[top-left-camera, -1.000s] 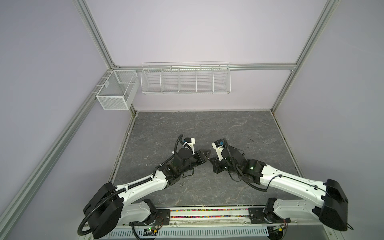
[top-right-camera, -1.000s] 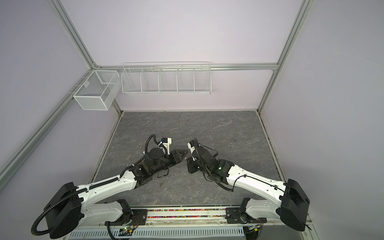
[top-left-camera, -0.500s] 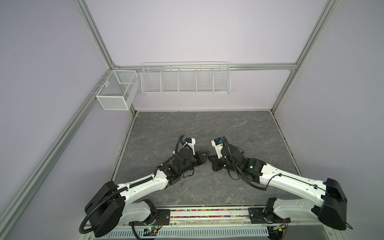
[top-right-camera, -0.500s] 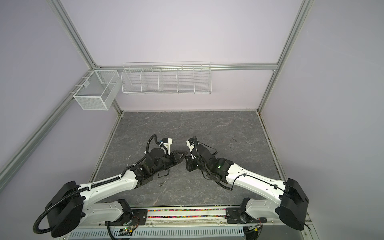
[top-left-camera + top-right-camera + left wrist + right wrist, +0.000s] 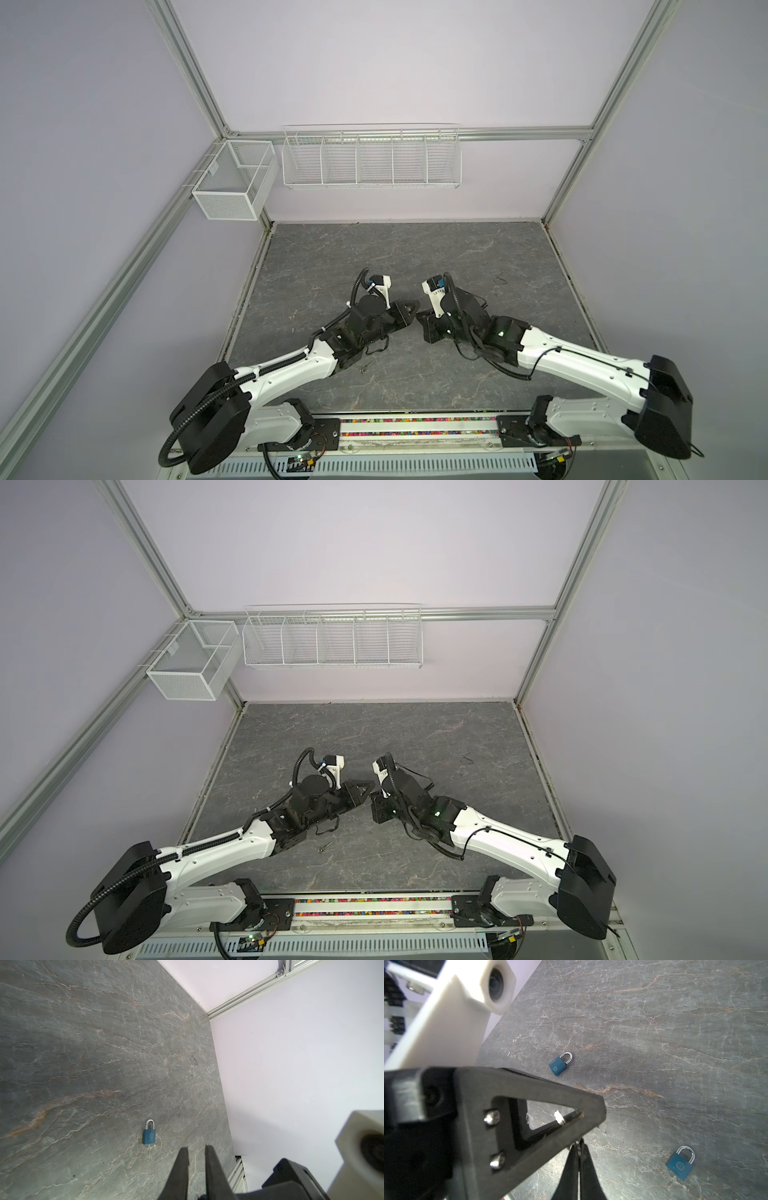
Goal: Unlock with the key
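Two blue padlocks with silver shackles lie flat on the grey stone floor: one (image 5: 560, 1064) farther off, one (image 5: 680, 1162) nearer. The left wrist view shows a single padlock (image 5: 149, 1134) just beyond my left gripper (image 5: 196, 1147), whose fingers stand a narrow gap apart with only floor between them. My right gripper (image 5: 579, 1141) is shut, its tips tucked under the left gripper's finger (image 5: 529, 1118). In both top views the grippers (image 5: 413, 314) (image 5: 420, 320) meet tip to tip mid-floor and the arms hide the padlocks. I see the key in my right gripper.
A small thin metal piece (image 5: 365, 367) (image 5: 323, 846) lies on the floor by the left forearm, too small to name. White wire baskets (image 5: 372, 160) (image 5: 232, 183) hang on the back wall. Side walls (image 5: 291, 1064) close in the floor.
The left gripper's fingers have come closer together, down to a narrow gap. Both grippers have hardly moved, their tips still together. The right gripper stays shut.
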{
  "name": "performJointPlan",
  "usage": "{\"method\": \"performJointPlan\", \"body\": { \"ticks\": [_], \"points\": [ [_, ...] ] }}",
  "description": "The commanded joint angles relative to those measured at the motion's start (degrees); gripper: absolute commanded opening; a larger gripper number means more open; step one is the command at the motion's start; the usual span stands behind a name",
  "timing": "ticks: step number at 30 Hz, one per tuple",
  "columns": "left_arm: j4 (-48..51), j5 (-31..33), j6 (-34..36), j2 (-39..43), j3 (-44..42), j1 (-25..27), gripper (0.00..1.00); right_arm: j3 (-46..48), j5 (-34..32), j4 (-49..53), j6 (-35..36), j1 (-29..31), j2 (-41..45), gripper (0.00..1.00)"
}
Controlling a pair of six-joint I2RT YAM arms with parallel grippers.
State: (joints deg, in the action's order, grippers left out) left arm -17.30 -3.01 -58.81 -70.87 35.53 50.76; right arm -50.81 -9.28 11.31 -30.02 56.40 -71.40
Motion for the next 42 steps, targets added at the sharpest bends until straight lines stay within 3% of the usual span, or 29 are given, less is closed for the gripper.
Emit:
{"method": "performJointPlan", "body": {
  "ticks": [1,10,14,19,24,28,30,35,42],
  "points": [
    [1.1,1.6,0.6,1.0,1.4,0.2,0.15,0.0,-1.2,-0.1,-0.3,0.1,-0.3,0.06],
    [-1.0,3.0,0.3,1.0,0.3,0.3,0.08,0.1,-1.0,0.0,-0.3,0.0,-0.6,0.06],
    [-1.3,2.7,0.4,0.7,0.5,0.2,0.0,0.0,-1.0,-0.2,-0.4,0.0,-0.5,0.06],
    [-1.5,2.7,1.1,0.8,0.4,0.2,0.0,-0.3,-1.0,-0.1,-0.1,-0.1,-0.1,0.08],
    [-3.0,2.5,2.8,1.4,-0.1,-0.7,0.0,-0.6,-0.7,0.9,-0.4,-0.5,1.6,0.25],
    [-5.3,-2.8,5.4,2.3,-0.7,-4.7,0.0,-0.2,-0.1,2.1,-0.6,-2.0,5.1,0.37],
    [-6.5,-6.8,8.0,2.3,-0.4,-6.8,0.0,0.1,5.0,1.1,0.6,-3.8,7.1,0.44],
    [-7.6,-16.7,16.6,1.7,2.6,-9.5,0.0,1.7,25.0,-4.2,1.2,-10.5,11.2,0.57],
    [-12.2,-27.3,23.4,0.0,6.7,-10.4,0.0,2.0,40.4,-9.4,0.1,-17.9,10.5,0.55]
  ]
}}
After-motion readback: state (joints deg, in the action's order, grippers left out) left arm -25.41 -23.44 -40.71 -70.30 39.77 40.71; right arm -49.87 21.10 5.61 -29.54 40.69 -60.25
